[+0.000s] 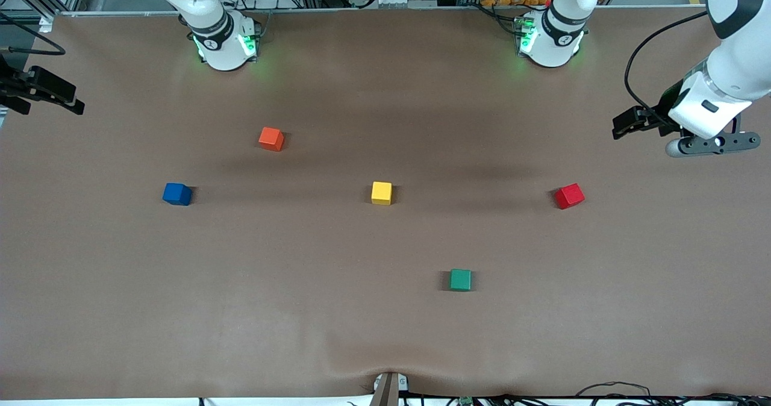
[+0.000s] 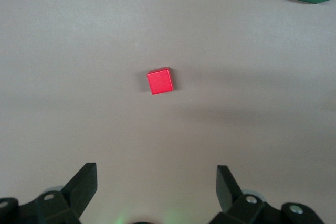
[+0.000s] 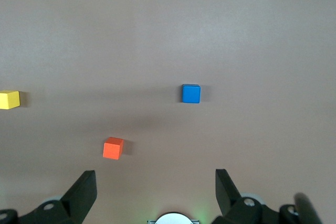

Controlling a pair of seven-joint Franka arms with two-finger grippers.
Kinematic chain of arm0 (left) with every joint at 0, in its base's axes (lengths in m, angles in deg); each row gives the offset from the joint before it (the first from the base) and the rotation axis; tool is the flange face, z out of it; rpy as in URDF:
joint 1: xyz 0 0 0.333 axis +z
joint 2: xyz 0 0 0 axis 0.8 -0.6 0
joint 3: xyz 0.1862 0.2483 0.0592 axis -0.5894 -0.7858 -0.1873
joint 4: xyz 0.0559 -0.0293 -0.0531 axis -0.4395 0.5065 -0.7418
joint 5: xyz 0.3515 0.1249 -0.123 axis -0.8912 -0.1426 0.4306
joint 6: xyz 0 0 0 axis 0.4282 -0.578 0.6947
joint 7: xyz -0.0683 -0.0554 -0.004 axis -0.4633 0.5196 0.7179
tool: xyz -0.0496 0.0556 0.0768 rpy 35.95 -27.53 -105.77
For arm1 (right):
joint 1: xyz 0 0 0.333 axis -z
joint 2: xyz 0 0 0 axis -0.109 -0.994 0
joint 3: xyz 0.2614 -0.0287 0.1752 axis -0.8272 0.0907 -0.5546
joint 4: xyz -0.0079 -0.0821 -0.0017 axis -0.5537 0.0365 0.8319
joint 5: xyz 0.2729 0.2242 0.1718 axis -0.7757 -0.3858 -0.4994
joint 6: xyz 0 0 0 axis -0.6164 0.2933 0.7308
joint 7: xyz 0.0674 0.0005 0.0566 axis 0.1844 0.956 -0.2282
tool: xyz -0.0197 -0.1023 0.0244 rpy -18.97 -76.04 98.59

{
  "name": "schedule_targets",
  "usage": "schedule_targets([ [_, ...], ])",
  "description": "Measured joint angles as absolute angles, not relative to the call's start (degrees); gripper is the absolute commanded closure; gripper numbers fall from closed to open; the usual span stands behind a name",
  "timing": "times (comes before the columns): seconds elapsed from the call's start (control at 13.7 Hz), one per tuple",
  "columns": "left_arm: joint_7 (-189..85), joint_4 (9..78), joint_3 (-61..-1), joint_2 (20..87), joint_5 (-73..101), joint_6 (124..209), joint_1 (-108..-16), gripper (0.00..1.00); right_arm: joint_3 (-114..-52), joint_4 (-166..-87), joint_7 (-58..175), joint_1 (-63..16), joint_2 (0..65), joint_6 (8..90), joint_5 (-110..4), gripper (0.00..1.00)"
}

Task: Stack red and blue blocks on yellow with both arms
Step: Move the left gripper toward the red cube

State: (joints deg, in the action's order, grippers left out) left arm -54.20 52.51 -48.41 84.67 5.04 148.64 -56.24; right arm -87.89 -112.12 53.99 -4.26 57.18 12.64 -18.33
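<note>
The left tool (image 2: 156, 184) hangs high over the left arm's end of the table (image 1: 385, 334), its jaws spread wide and holding nothing; the right tool (image 3: 156, 187) hangs likewise over the right arm's end, wide open and empty, though in the front view only a dark edge of it shows, so its exact height is hard to judge. Under the left tool lies the red block (image 1: 569, 196), turned a little askew to the table's edge; the blue block (image 1: 177, 194) sits toward the right arm's end, and the yellow cube (image 1: 381, 193) rests between them, well apart from both. The likeliest slip is a mistaken pick: the orange-red cube (image 1: 271, 138) lies near the blue one and resembles red. The skewed red block could also twist in the jaws. Both arms converging on yellow risk collision. A green cube (image 1: 461, 279) sits nearer the front camera.
</note>
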Motion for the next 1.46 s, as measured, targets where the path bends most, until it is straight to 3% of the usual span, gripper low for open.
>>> schedule_targets([
  [1.46, -54.27, 52.71, -48.37, 81.4, 5.04, 150.59, -56.18, 0.0, -87.75, -112.12, 54.05, -4.24, 57.09, 12.71, -18.33, 0.0],
])
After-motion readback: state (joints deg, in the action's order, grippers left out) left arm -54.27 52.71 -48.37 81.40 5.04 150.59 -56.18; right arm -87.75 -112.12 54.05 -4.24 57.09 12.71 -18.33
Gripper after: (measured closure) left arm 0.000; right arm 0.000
